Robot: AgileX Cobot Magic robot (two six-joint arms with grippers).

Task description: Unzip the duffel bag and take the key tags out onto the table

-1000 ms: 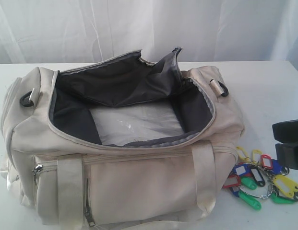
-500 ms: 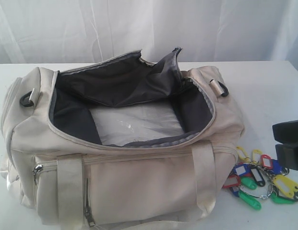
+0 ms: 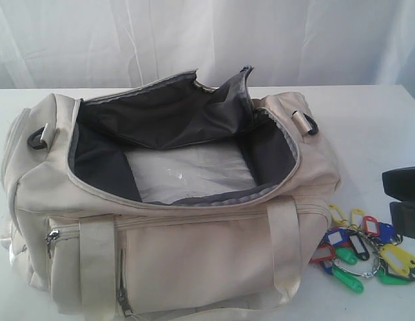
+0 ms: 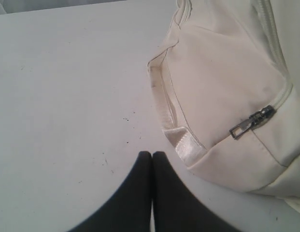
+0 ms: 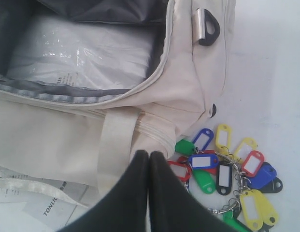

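- Key tags [image 3: 364, 251]: one bunch in yellow, green, blue, red and black on metal rings. It lies on the tabletop [image 3: 367, 120] at the near right, just beside the right end of the duffel bag [image 3: 194, 261]. The tags are fanned flat and nothing holds them. In my judgement they have been set down, out of the bag and in plain sight as the task requires.
- Duffel bag: it sits left of centre on the tabletop. The main zip is undone and the mouth gapes wide, with the far flap standing up and showing dark grey lining. The opening is wide enough to reach into.
- Bag contents: a pale, crinkled clear plastic packing sheet [image 3: 190, 170] covers the floor of the main compartment. No tags are visible inside.
- Pockets: the zip puller [image 3: 53, 234] of the near front pocket sits at the pocket's left end, and that pocket looks closed. What it holds cannot be seen.
- Fittings: a black clip [image 3: 307, 124] hangs on a loop at the far right shoulder of the bag.
- Right jaws: pressed together and gripping nothing. They hang at the right edge of the scene above the tags.
- Left jaws: closed and empty, over bare tabletop near the bag's left end.
- Assessment: both steps appear done, and I see nothing left to remove.
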